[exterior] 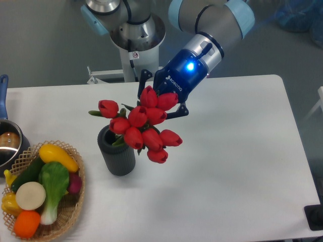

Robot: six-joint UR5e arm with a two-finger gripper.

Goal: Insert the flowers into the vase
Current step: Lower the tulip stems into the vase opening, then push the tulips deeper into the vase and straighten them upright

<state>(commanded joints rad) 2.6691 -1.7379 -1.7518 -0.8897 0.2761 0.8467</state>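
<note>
The pincer [162, 103] is gripping the red tulip bunch [141, 123], stems slanting down-left into the ribbed dark grey cylindrical vase [117, 153].

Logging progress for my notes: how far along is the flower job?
Done: the bunch of red tulips is gripped by the blue gripper. In hand: stems seem to reach the dark ribbed vase mouth. Left: seat them and release.

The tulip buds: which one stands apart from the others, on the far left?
The bud at the upper left of the flowers. It sticks out alone above the vase; the other buds are packed together.
</note>
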